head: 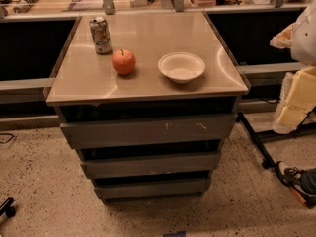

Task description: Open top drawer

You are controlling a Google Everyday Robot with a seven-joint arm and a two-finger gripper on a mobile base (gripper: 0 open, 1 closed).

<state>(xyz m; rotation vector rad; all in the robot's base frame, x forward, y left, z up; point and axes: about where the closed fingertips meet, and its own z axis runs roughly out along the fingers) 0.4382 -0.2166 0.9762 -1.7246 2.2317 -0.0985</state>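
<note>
The top drawer (pixel 148 131) is the widest grey front of the cabinet, just under the steel top (pixel 148 85), with pale scratches right of centre. It looks pushed in, with a dark gap above it. Two narrower drawer fronts (pixel 150 164) sit below it. My arm shows as white and pale yellow parts at the right edge. The gripper (pixel 282 37) is at the upper right, off to the side of the cabinet and well above the drawer, touching nothing.
On the cabinet top stand a drink can (pixel 100 34), an orange-red fruit (pixel 123 61) and a white bowl (pixel 181 66). A black stand leg (pixel 254 138) and a person's shoe (pixel 291 174) are on the floor at the right. A counter with clutter runs behind.
</note>
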